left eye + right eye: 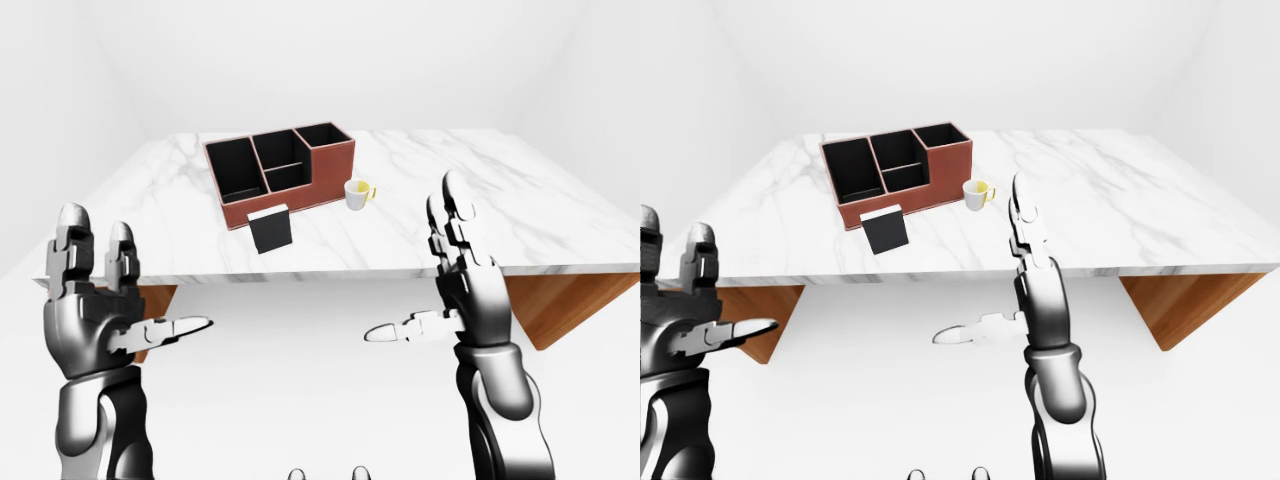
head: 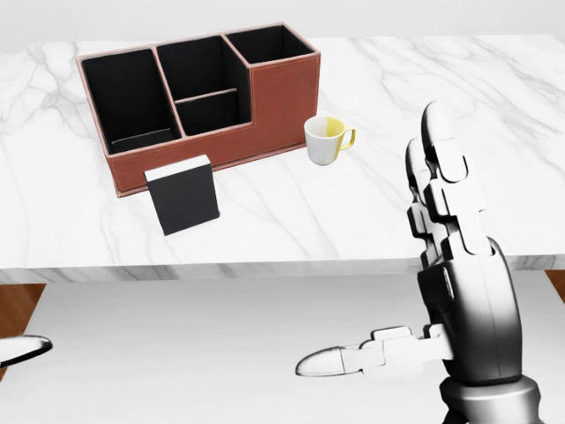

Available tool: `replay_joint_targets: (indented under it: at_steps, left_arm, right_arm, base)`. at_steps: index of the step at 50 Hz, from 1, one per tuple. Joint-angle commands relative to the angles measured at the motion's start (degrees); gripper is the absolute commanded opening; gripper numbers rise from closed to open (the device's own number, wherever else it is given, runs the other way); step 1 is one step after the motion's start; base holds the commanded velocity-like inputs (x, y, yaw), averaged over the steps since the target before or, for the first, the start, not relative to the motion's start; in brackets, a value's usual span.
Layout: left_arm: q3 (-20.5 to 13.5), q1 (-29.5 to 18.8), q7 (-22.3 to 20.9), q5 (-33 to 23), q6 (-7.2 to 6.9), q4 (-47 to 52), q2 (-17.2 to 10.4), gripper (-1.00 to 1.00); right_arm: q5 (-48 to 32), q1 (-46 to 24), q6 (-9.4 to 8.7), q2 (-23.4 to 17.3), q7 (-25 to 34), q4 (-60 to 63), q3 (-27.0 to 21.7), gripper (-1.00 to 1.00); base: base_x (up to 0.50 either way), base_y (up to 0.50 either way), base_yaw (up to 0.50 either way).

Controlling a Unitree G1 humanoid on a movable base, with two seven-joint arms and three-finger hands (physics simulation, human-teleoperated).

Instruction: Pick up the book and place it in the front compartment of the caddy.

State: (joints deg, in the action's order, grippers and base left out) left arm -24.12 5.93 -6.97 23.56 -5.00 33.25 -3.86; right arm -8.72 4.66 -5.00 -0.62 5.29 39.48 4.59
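**Hands up, book waiting at the table's edge**

Biggest thing ahead of me is the marble table (image 1: 480, 200), stretching wide across the left-eye view. On it sits the brown caddy (image 2: 274, 106), turned at a slant, with several dark compartments open at the top. My left hand (image 1: 95, 300) is raised on the left, fingers spread, holding nothing; my right hand (image 2: 450, 265) is raised on the right, fingers straight and apart, thumb out, also holding nothing. Both are short of the table's near edge.

The book (image 2: 184, 196) stands upright on the marble, just beside the caddy's near wall and close to the table's edge. Smallest of the lot, a white mug (image 2: 325, 141) with a yellow inside, sits just right of the caddy.

Risks, as I judge them: the book looks thin and stands on end, so a clumsy finger could tip it flat or shove it against the caddy. Coming in with the right hand, I could clip the mug. And the caddy's slant makes it easy to pick the wrong compartment. Nothing stands between my hands and the book.
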Motion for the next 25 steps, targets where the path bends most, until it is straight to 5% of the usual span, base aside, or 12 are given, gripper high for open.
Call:
replay_joint_targets:
  at_steps: [1, 25]
  left_arm:
    - [-5.04, -1.86, 1.94, 5.28, 0.0, 1.14, -2.24, 1.0]
    - [-9.02, -2.11, 3.3, 9.85, 0.0, 3.86, -4.21, 1.0]
  right_arm:
    - [-0.44, -0.38, 0.0, -0.11, 0.33, 1.52, 0.08, 1.0]
    - [0.54, -1.13, 0.0, -0.17, 0.9, 0.93, -0.16, 1.0]
  base:
    - [0.0, 0.0, 0.0]
    - [0.0, 0.0, 0.0]
